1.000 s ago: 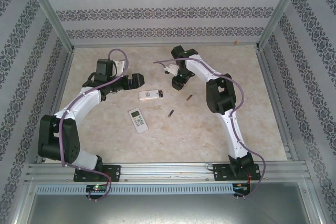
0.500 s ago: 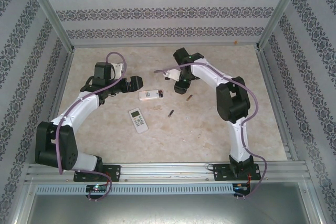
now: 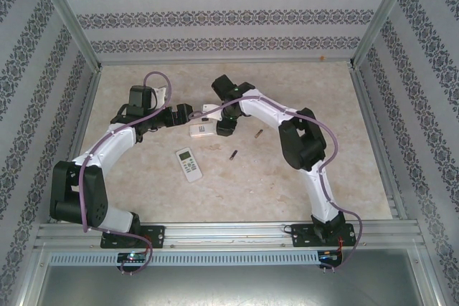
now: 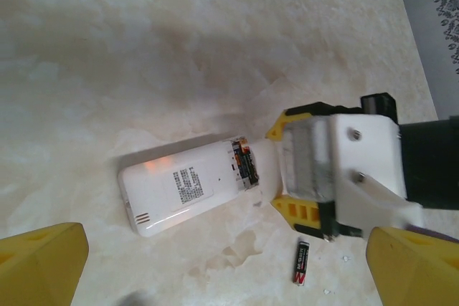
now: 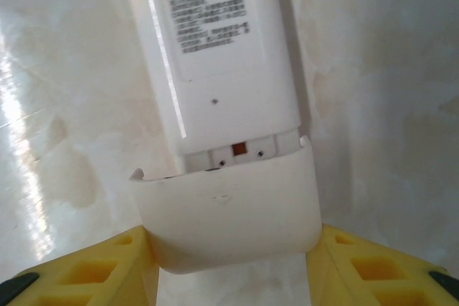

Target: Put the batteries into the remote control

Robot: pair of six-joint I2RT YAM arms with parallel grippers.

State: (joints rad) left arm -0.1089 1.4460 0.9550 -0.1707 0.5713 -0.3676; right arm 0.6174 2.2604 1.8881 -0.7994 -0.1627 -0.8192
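R claw [image 5: 233, 266] clamping batt cover [image 5: 229, 213], at remote [image 5: 215, 55] end; L claw [image 4: 226, 270] spread wide

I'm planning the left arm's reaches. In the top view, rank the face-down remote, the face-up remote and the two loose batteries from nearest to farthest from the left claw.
1. The face-down remote, just right of the left claw.
2. The face-up remote, lower in the view.
3. The middle battery, right of that remote.
4. The right battery, farthest to the right.
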